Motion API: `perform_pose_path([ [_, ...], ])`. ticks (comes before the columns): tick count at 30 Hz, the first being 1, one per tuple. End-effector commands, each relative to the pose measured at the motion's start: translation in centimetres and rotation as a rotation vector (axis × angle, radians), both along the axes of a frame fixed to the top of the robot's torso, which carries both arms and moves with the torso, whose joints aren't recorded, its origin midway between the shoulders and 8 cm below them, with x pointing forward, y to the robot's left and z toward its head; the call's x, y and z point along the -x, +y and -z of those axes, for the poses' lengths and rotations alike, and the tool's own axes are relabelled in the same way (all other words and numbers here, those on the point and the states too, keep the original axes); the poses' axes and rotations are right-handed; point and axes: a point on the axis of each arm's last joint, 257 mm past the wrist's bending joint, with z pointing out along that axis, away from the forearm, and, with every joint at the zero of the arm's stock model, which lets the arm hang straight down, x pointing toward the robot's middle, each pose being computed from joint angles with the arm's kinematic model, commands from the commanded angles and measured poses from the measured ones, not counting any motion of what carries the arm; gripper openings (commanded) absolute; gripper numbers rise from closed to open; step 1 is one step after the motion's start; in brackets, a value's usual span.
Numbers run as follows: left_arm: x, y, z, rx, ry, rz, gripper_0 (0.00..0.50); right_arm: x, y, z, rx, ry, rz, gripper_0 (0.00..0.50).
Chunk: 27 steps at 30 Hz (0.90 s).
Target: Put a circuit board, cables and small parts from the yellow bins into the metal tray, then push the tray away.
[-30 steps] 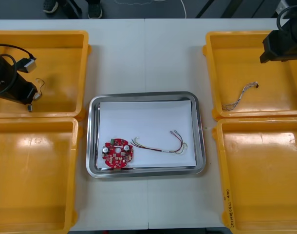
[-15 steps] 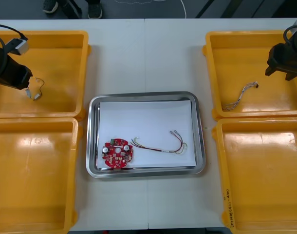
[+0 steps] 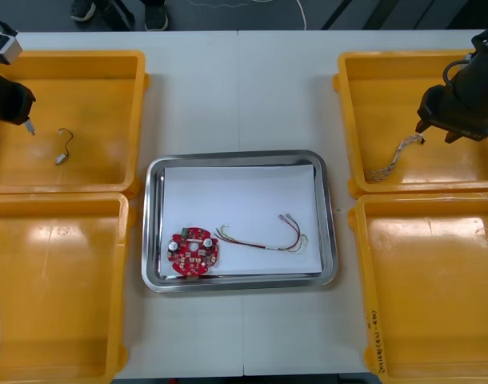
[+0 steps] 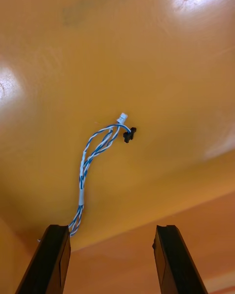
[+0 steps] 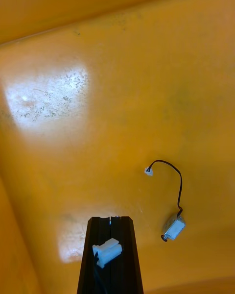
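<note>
My left gripper (image 3: 26,122) hangs over the far left yellow bin (image 3: 108,62); in the left wrist view it (image 5: 110,221) is shut on a thin black wire with a white plug (image 5: 106,251). A small metal part on a thin black wire (image 5: 172,227) lies on the bin floor beside it (image 3: 62,149). My right gripper (image 3: 436,134) is open over the far right bin (image 3: 364,64). The twisted blue and white cable (image 4: 96,152) (image 3: 393,157) lies on the floor ahead of its fingers. The metal tray (image 3: 152,232) holds a red circuit board (image 3: 194,252) and a red and yellow cable (image 3: 264,237).
The two near yellow bins (image 3: 52,288) (image 3: 436,288) flank the tray. Bare table (image 3: 240,96) stretches beyond the tray's far rim. Shoes show past the far table edge.
My left gripper rose and drew back to the far left, leaving the wired metal part on the bin floor. My right gripper moved in over the blue and white cable's end.
</note>
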Motion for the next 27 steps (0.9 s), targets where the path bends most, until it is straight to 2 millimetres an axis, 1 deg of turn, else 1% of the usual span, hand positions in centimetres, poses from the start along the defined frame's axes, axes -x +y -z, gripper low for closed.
perform_pose_path([
  [1, -0.5, -0.6, 0.5, 0.016, 0.000, -0.061, 0.000, -2.0, 1.3, -1.9, -0.042, -0.067, 0.053, 0.500],
  [4, -0.4, -1.5, 2.1, 0.033, 0.027, -0.058, 0.000, -2.5, 1.8, -1.2, -0.045, -0.069, 0.055, 0.499],
  [6, -0.4, -2.0, 3.6, 0.044, 0.048, -0.057, 0.000, -2.8, 1.9, -0.5, -0.044, -0.065, 0.064, 0.500],
  [9, -0.9, -2.6, 4.5, 0.047, 0.046, -0.049, 0.000, -2.9, 2.0, 0.3, -0.038, -0.057, 0.071, 0.500],
  [14, -1.0, -2.9, 4.7, 0.050, 0.047, -0.053, 0.000, -2.9, 2.4, 1.6, -0.039, -0.035, 0.077, 0.500],
  [16, -0.9, -2.7, 4.8, 0.048, 0.046, -0.055, 0.008, -2.8, 2.7, 1.9, -0.036, -0.026, 0.076, 0.500],
  [17, -0.9, -2.7, 4.8, 0.047, 0.048, -0.057, 0.039, -2.7, 2.9, 2.1, -0.035, -0.021, 0.075, 0.500],
  [18, -0.9, -2.7, 4.8, 0.048, 0.048, -0.056, 0.107, -2.7, 3.1, 2.2, -0.040, -0.018, 0.080, 0.500],
  [19, -0.9, -2.7, 4.7, 0.048, 0.046, -0.057, 0.147, -2.7, 3.1, 2.2, -0.043, -0.018, 0.090, 0.500],
  [22, -0.6, -2.7, 5.0, 0.056, 0.061, -0.064, 0.373, -3.2, 4.0, 2.6, -0.054, -0.027, 0.107, 0.500],
  [23, -0.6, -2.9, 5.0, 0.059, 0.065, -0.065, 0.404, -3.2, 4.2, 2.6, -0.055, -0.029, 0.108, 0.500],
  [24, -0.4, -2.9, 5.1, 0.066, 0.070, -0.073, 0.459, -3.4, 4.4, 2.8, -0.058, -0.031, 0.116, 0.500],
  [25, -0.4, -2.8, 4.9, 0.086, 0.071, -0.097, 0.498, -3.4, 4.7, 3.0, -0.057, -0.031, 0.111, 0.500],
  [27, -0.4, -3.1, 4.5, 0.114, 0.071, -0.125, 0.500, -3.5, 4.9, 3.3, -0.055, -0.032, 0.108, 0.500],
])
